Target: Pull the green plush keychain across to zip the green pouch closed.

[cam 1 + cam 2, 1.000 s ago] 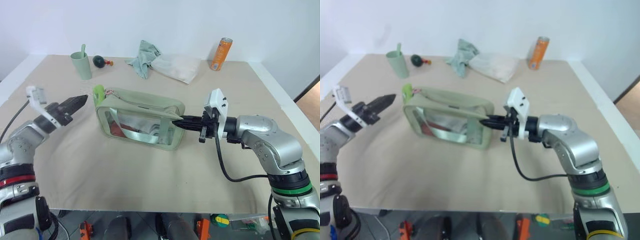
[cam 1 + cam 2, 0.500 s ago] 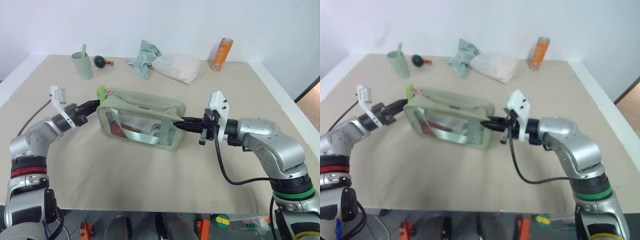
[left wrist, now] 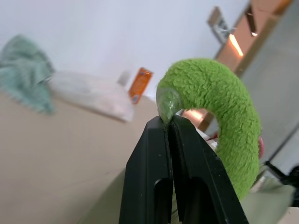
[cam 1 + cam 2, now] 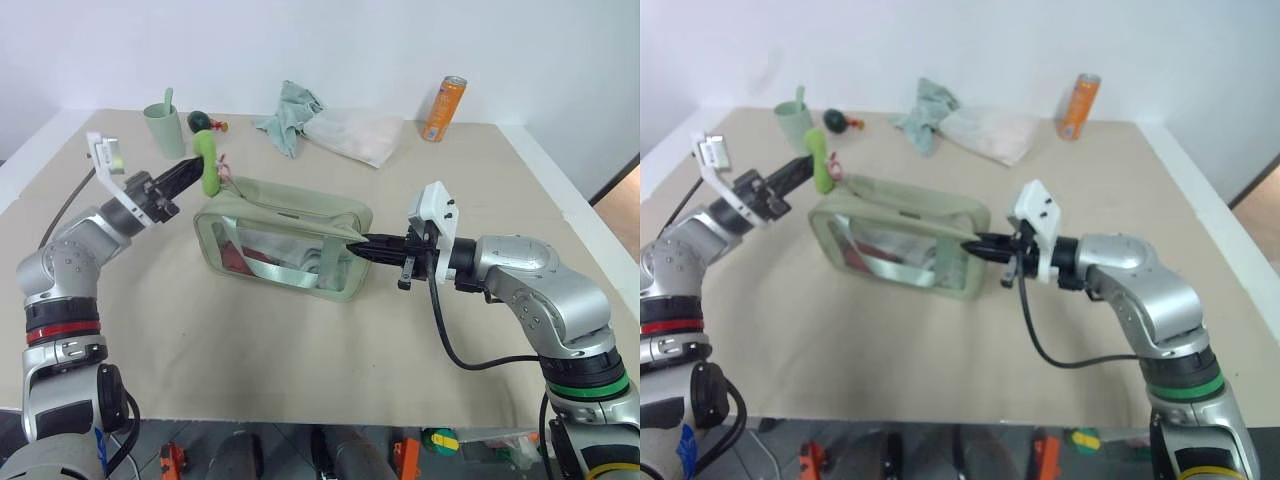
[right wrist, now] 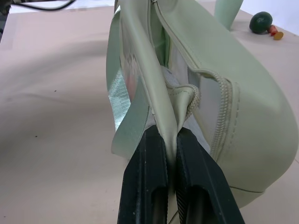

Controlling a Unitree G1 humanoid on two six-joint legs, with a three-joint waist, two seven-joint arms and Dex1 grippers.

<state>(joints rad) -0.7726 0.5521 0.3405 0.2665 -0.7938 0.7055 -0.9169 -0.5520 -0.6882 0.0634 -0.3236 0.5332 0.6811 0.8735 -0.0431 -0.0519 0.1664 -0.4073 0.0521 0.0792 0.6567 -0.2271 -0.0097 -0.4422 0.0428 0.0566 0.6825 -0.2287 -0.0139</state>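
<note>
The green pouch (image 4: 283, 234) lies in the middle of the table, its top zipper running from left to right. At its left end the green plush keychain (image 4: 207, 161), a bright lime fuzzy piece, is lifted above the pouch's corner. My left gripper (image 4: 192, 168) is shut on it; in the left wrist view the fingertips (image 3: 163, 133) pinch the plush (image 3: 224, 116) at its edge. My right gripper (image 4: 354, 247) is shut on the pouch's right end, its fingers (image 5: 149, 163) pinching the pale green trim (image 5: 164, 116) there.
Along the back of the table stand a pale green cup with a spoon (image 4: 163, 129), a dark green round toy (image 4: 200, 122), a pale green cloth (image 4: 292, 115), a white bag (image 4: 352, 134) and an orange can (image 4: 442, 108). Bare table lies in front of the pouch.
My left gripper came in from the left, shut on the keychain and lifted it up and to the right. The right gripper has kept its hold on the pouch's end.
</note>
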